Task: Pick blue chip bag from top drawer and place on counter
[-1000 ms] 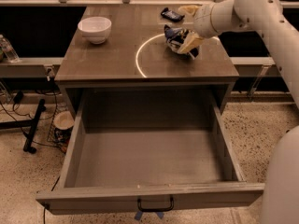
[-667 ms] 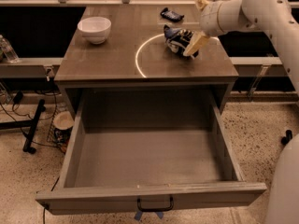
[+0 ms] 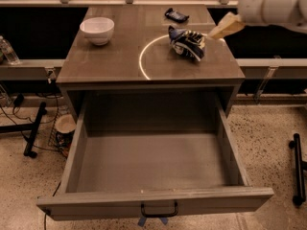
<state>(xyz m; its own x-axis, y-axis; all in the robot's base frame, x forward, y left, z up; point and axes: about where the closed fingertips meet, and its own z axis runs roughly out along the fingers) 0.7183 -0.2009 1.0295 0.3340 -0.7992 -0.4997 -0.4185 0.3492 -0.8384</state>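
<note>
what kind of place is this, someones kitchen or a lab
Probably a robot test lab, not a home kitchen: the counter has a white circle marked on it, loose cables lie on the speckled floor at left, and a robot gripper hangs over the counter's right edge beside the blue chip bag.

1. Glossy dark blue chip bag (image 3: 187, 42): large white lettering, white band.
2. Rectangular grey-brown wood-grain counter (image 3: 110, 56): thin white circle line (image 3: 141, 61) painted on it.
3. Deep box-shaped top drawer (image 3: 153, 164): plain grey, small black handle (image 3: 159, 211).
4. Round bowl (image 3: 97, 28): plain white.
5. Small flat packet (image 3: 176, 15): dark, near black.
6. Tan gripper (image 3: 221, 28) on white arm (image 3: 273, 4), upper right, just beside the bag.
7. Floor (image 3: 268, 143): beige, speckled.
</note>
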